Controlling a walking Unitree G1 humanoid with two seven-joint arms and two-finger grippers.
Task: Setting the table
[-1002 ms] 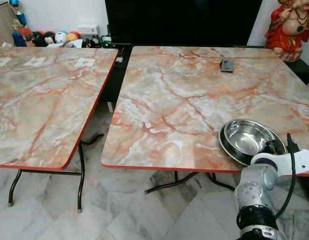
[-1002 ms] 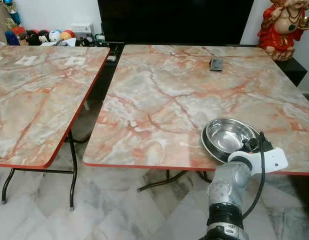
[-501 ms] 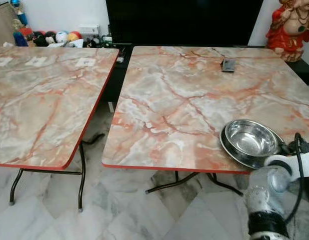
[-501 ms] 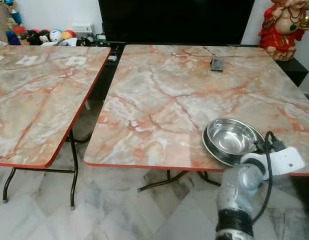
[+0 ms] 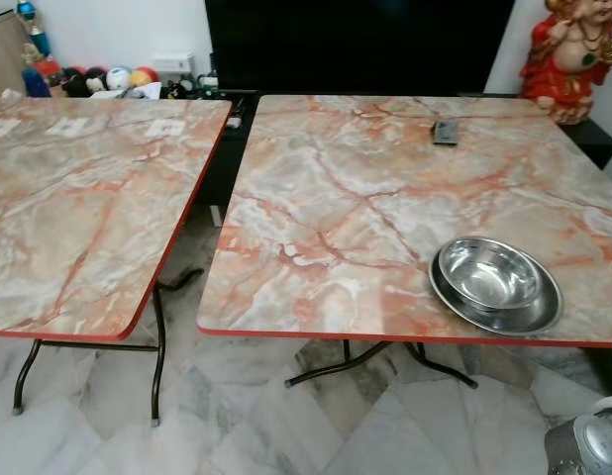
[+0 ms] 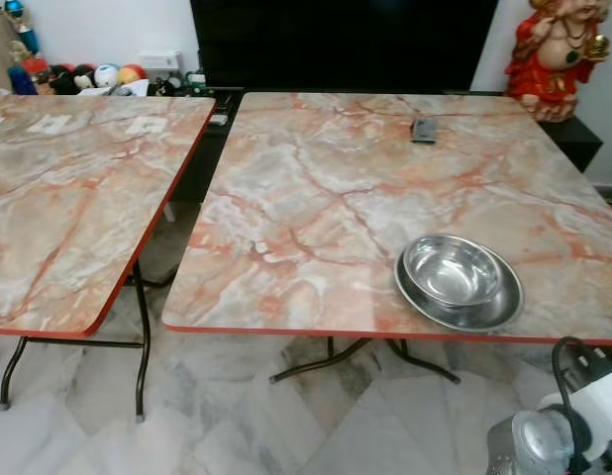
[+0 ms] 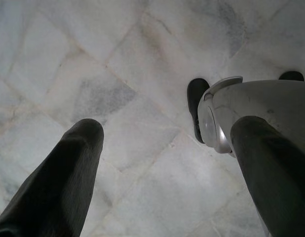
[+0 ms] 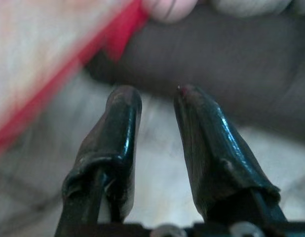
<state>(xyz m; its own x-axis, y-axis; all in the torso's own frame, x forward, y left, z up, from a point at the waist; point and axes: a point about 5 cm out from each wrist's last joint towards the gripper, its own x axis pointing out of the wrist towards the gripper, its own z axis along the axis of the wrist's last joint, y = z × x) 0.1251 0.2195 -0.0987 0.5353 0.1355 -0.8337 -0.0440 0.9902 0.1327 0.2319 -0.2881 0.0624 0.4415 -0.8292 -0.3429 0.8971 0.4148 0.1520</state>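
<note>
Two nested steel bowls (image 5: 494, 282) rest on the right marble table (image 5: 365, 198), near the middle of its front edge. My right gripper is a little above table height, in front of that table's front edge and clear of the bowls. In the right wrist view, my right gripper (image 8: 157, 98) is open by a narrow gap with nothing between the fingers, and the table's red edge (image 8: 118, 39) is blurred beyond it. My left gripper (image 7: 170, 131) hangs idle over the floor, open wide and holding nothing.
A second marble table (image 5: 78, 188) stands to the left across a narrow gap. A small dark object (image 5: 446, 132) lies at the far side of the right table. A red statue (image 5: 568, 49) and a dark screen (image 5: 356, 45) stand behind. The floor is marble tile (image 5: 237, 426).
My right arm has pulled back from the bowls. The bowls stay where they were.
</note>
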